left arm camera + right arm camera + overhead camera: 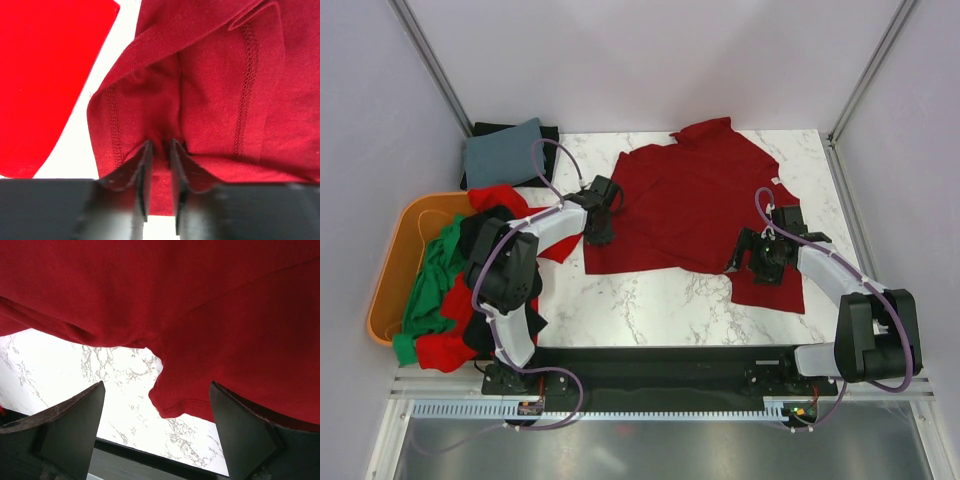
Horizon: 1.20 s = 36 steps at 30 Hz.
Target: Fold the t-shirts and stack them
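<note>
My left gripper (160, 147) is pressed together on a bunched fold of the dark red t-shirt (695, 200), pinching the cloth at that shirt's left edge, beside a stitched hem. My right gripper (157, 385) is spread wide with nothing between its fingers. It hovers over the dark red t-shirt's near right corner, where a small flap of hemmed cloth hangs above the bare marble tabletop (660, 300).

The dark red t-shirt lies spread on the tabletop, rumpled, with its collar towards the right edge and creases running across it.

Just left of it, close to my left gripper, lies a bright red t-shirt (45, 75). Further left of the dark red t-shirt sits the orange tub (395, 255), with more bright red cloth and a green t-shirt (430, 285) spilling over its near rim. Left of the dark red t-shirt, at the far corner, a folded grey-blue shirt (503, 155) rests on black cloth (485, 128).
</note>
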{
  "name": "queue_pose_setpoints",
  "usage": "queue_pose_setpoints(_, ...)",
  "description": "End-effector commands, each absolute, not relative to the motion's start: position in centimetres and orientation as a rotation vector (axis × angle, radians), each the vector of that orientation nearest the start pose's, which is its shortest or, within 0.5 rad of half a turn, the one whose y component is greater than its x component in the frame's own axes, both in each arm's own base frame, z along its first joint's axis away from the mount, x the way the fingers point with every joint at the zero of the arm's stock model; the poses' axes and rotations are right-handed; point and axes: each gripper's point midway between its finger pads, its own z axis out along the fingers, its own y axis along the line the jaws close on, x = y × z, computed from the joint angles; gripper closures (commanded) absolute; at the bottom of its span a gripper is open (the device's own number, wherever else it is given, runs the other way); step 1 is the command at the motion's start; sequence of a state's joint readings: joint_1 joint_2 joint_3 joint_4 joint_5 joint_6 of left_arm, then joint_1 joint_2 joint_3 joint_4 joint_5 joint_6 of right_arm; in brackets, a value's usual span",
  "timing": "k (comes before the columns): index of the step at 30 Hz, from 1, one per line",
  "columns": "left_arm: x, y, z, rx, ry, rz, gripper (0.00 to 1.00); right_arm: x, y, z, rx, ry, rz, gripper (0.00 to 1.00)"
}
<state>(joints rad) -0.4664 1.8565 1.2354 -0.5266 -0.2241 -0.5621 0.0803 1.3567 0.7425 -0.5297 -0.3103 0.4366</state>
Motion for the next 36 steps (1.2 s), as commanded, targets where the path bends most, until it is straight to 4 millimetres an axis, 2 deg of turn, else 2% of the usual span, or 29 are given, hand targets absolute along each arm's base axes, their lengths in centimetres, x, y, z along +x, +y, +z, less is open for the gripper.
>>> queue_pose_setpoints(1, 37.6, -16.9, 3.7, -0.197, 2.634, -0.046, 0.79, 26.1, 9.3, 5.1, 0.357, 2.699, 0.585, 0.07)
queue_pose_setpoints(2, 37.4, -16.9, 3.9, -0.2, 2.633, -0.049, 0.89, 26.2, 9.3, 5.1, 0.36, 2.699, 0.586, 0.08)
queue_pose_setpoints(4, 37.3, -16.8, 4.1, -0.206, 2.627, -0.05, 0.98, 26.1, 9.3, 5.1, 0.362, 2.699, 0.586, 0.07)
queue_pose_setpoints(8, 37.1, -16.3, 6.2, -0.203, 2.597, -0.043, 0.98, 25.9, 9.3, 5.0, 0.359, 2.702, 0.593, 0.08)
queue_pose_setpoints(9, 36.9, -16.2, 7.4, -0.199, 2.578, -0.05, 0.98, 25.9, 9.4, 5.0, 0.362, 2.702, 0.596, 0.08)
queue_pose_setpoints(13, 35.2, -15.3, 10.2, -0.217, 2.546, -0.074, 0.98, 25.8, 9.4, 5.1, 0.375, 2.7, 0.595, 0.07)
queue_pose_setpoints(15, 33.4, -15.1, 10.2, -0.213, 2.565, -0.089, 0.98, 25.9, 9.3, 5.3, 0.385, 2.692, 0.59, 0.08)
queue_pose_setpoints(16, 32.6, -15.1, 11.5, -0.219, 2.537, -0.125, 0.98, 25.8, 9.3, 5.3, 0.392, 2.695, 0.585, 0.08)
queue_pose_setpoints(18, 30.0, -15.0, 10.9, -0.195, 2.583, -0.149, 0.98, 25.7, 9.3, 5.9, 0.407, 2.681, 0.593, 0.08)
queue_pose_setpoints(19, 28.9, -15.0, 11.7, -0.211, 2.566, -0.183, 0.98, 25.4, 9.2, 6.0, 0.419, 2.682, 0.591, 0.08)
queue_pose_setpoints(20, 27.6, -15.3, 11.5, -0.199, 2.581, -0.215, 0.98, 25.3, 9.3, 6.4, 0.424, 2.665, 0.593, 0.08)
queue_pose_setpoints(21, 25.5, -14.6, 10.1, -0.205, 2.629, -0.2, 0.98, 25.2, 9.2, 6.6, 0.437, 2.658, 0.592, 0.08)
queue_pose_setpoints(22, 24.4, -14.6, 11.0, -0.249, 2.597, -0.258, 0.98, 24.9, 8.9, 6.6, 0.451, 2.658, 0.573, 0.08)
queue_pose_setpoints(23, 23.1, -14.9, 10.8, -0.258, 2.614, -0.304, 0.98, 24.7, 8.9, 6.9, 0.474, 2.642, 0.571, 0.08)
queue_pose_setpoints(24, 21.3, -14.3, 9.4, -0.285, 2.657, -0.306, 0.96, 24.5, 8.8, 7.1, 0.483, 2.634, 0.569, 0.07)
queue_pose_setpoints(25, 20.3, -14.4, 9.4, -0.35, 2.658, -0.354, 0.94, 24.2, 8.8, 7.2, 0.492, 2.631, 0.572, 0.07)
queue_pose_setpoints(26, 19.0, -14.9, 10.3, -0.362, 2.64, -0.45, 0.89, 23.8, 8.8, 7.4, 0.499, 2.618, 0.58, 0.07)
queue_pose_setpoints(27, 17.6, -14.7, 9.4, -0.431, 2.658, -0.485, 0.86, 23.6, 8.9, 7.5, 0.516, 2.613, 0.586, 0.07)
queue_pose_setpoints(28, 16.5, -14.9, 9.3, -0.45, 2.666, -0.535, 0.79, 23.4, 8.9, 7.6, 0.521, 2.61, 0.59, 0.07)
queue_pose_setpoints(29, 15.3, -15.5, 10.5, -0.435, 2.63, -0.644, 0.54, 23.0, 8.9, 7.6, 0.524, 2.601, 0.595, 0.07)
queue_pose_setpoints(30, 14.2, -15.5, 9.8, -0.468, 2.641, -0.681, 0.42, 22.8, 8.9, 7.7, 0.536, 2.598, 0.598, 0.07)
queue_pose_setpoints(31, 13.6, -15.7, 10.1, -0.459, 2.63, -0.726, 0.09, 22.7, 8.9, 7.8, 0.538, 2.592, 0.6, 0.07)
queue_pose_setpoints(32, 12.9, -15.9, 10.4, -0.437, 2.617, -0.772, 0.01, 22.4, 8.9, 7.7, 0.54, 2.587, 0.601, 0.07)
queue_pose_setpoints(34, 12.9, -15.7, 12.1, -0.406, 2.53, -0.823, 0.0, 22.3, 8.9, 7.6, 0.553, 2.58, 0.605, 0.07)
queue_pose_setpoints(36, 14.4, -14.7, 13.2, -0.367, 2.478, -0.718, 0.0, 22.2, 8.9, 7.4, 0.56, 2.579, 0.608, 0.07)
